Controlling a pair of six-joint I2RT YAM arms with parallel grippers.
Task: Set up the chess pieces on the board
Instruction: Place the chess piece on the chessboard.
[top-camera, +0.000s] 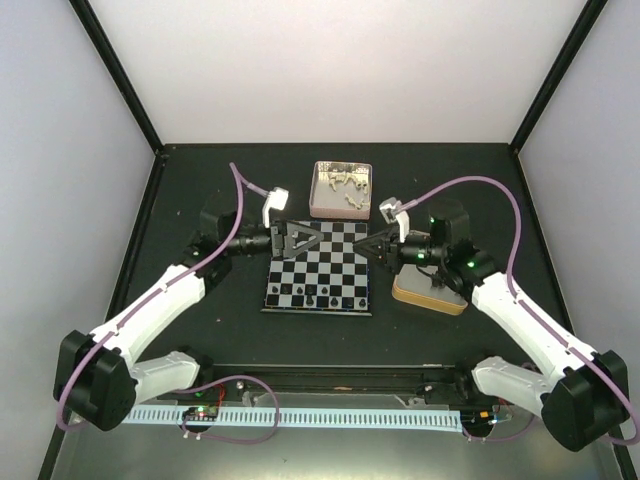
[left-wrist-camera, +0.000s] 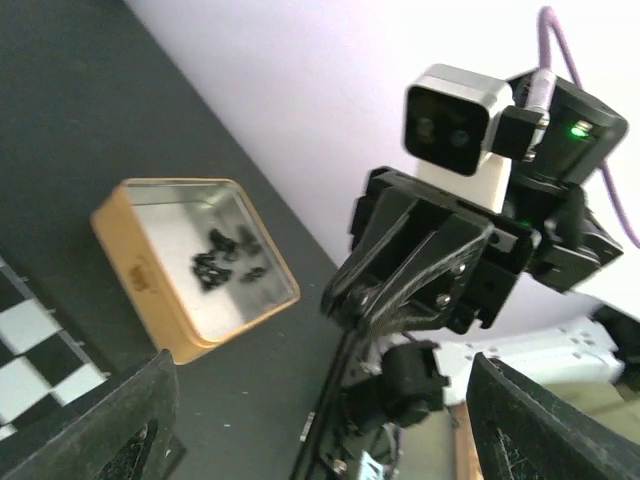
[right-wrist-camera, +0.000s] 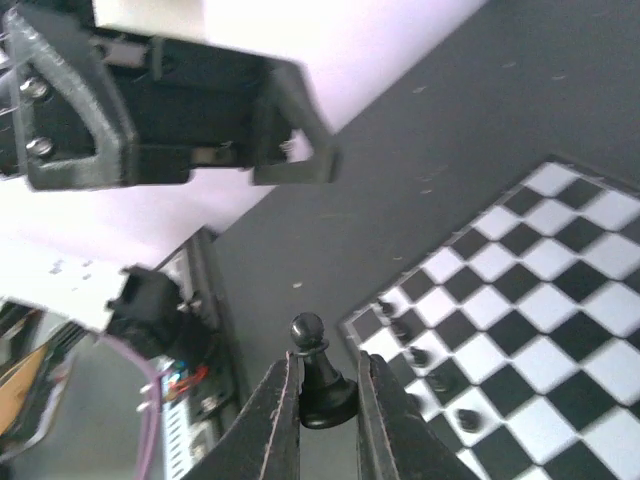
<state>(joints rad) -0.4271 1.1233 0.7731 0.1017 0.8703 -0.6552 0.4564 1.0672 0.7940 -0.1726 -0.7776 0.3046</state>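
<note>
**Handing over a black pawn cleanly**

The right gripper (right-wrist-camera: 328, 378) is pinching a black pawn (right-wrist-camera: 316, 372) upright by its base, jaws narrow, over the far right corner of the board (top-camera: 320, 262). The left gripper (top-camera: 308, 237) is hovering with its jaws wide over the far left corner. Other black pieces (top-camera: 312, 299) are standing along the board's near edge. The step probably calls for handing the pawn over to the open left gripper and letting go only once it is held there.

CENTRE TABLE: The board (top-camera: 318, 267) lies mid-table (top-camera: 200, 180), a row of chess pieces (top-camera: 318, 298) along its near edge. One tin (top-camera: 340, 213) sits just behind it, a second tin (top-camera: 420, 292) just right of it. The left gripper (top-camera: 312, 238) and right gripper (top-camera: 368, 245) face each other over the far rows, with a pawn (right-wrist-camera: 320, 378) between the right one's fingers.
</note>
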